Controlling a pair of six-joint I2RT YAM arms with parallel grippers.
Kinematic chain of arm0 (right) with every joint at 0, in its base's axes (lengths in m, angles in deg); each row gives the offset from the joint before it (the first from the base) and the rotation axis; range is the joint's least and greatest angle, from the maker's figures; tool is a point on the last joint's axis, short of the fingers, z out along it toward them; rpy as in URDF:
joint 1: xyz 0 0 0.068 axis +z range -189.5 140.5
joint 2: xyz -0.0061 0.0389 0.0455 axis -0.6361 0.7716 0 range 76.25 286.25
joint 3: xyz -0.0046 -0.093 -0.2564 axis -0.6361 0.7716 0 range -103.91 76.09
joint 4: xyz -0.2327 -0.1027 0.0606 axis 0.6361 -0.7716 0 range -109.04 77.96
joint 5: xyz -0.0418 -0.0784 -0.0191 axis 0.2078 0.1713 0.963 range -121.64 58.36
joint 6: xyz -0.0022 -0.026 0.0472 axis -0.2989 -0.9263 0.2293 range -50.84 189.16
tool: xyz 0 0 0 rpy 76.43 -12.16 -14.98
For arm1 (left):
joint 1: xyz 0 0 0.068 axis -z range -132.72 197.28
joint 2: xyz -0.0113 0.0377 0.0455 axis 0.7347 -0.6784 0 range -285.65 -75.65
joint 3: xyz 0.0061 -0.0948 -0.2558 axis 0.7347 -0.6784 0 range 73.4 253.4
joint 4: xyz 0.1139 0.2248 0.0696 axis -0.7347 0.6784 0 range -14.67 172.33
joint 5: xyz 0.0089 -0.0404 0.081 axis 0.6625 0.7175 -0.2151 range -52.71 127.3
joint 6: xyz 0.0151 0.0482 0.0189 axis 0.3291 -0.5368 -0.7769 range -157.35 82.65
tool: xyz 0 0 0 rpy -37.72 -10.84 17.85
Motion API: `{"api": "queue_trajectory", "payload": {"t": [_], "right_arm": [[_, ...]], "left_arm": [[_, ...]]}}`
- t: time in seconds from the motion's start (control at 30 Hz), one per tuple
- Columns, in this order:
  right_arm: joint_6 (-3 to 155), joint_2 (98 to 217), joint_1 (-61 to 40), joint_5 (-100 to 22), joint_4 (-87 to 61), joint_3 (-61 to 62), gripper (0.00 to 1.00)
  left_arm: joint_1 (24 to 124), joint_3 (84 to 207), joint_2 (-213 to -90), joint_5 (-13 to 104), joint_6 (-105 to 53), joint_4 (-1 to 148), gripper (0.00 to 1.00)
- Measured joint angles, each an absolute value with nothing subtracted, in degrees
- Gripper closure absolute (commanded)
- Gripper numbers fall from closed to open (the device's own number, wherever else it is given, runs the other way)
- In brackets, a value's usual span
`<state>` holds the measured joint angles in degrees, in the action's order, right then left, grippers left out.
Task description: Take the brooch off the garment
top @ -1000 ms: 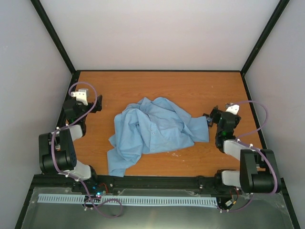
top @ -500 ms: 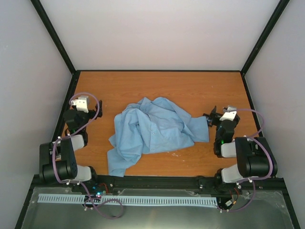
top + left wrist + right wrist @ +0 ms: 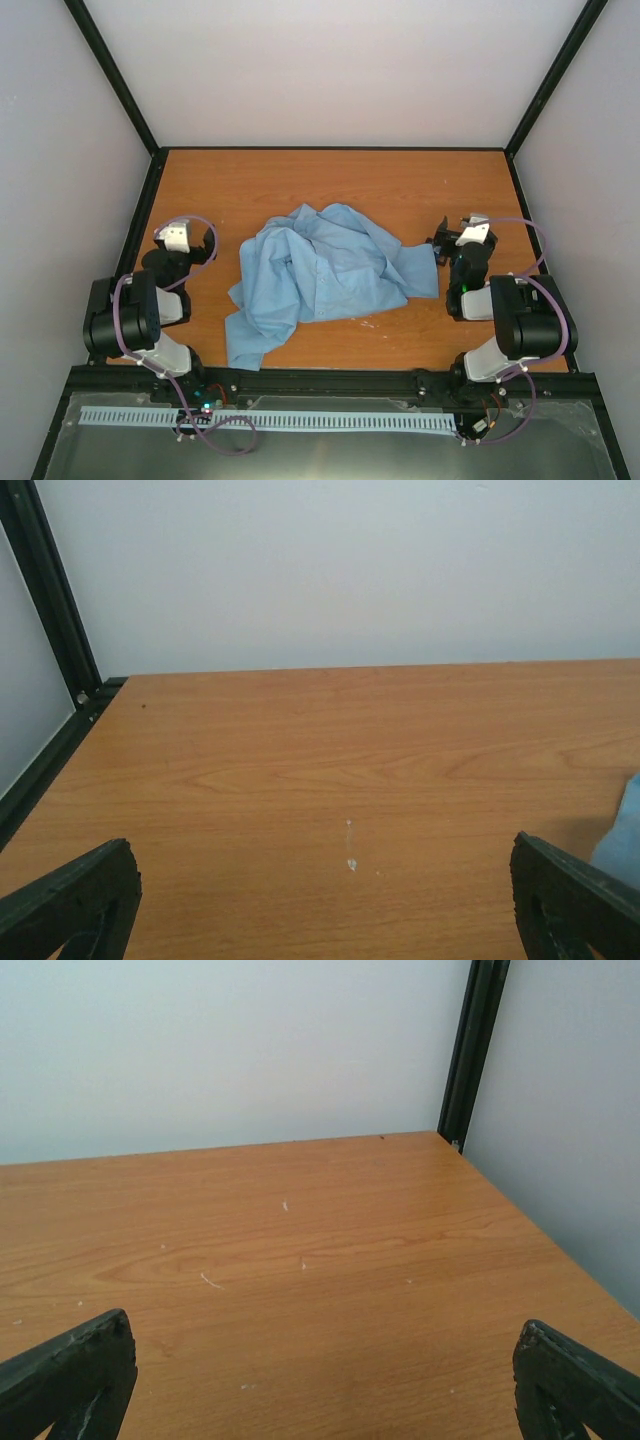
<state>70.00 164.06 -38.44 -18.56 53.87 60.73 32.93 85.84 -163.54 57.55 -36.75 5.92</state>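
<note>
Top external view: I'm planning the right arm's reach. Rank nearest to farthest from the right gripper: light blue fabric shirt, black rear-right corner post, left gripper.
From the right gripper:
1. light blue fabric shirt, just left of it
2. black rear-right corner post, behind, rightward
3. left gripper, far left side

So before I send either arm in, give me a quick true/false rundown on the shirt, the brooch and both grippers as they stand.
1. The light blue shirt lies crumpled around the middle of the table. True.
2. The left gripper is shut on the shirt. False: it is open and holds nothing, with bare wood between its fingertips and only a sliver of blue fabric at the right edge of its view.
3. The brooch shows plainly on the shirt from above. False: only a small dark and blue object, likely the brooch, shows by the right sleeve end, beside the right gripper.
4. The right gripper is open and empty. True.
</note>
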Motion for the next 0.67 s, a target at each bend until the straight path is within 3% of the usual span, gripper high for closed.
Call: {"api": "queue_trajectory", "payload": {"t": [0.67], "right_arm": [[69.8, 164.1, -38.3, -18.5, 52.9, 60.7, 0.0]], "left_arm": [[32.9, 86.0, -163.5, 56.8, -36.8, 5.0, 0.0]]}}
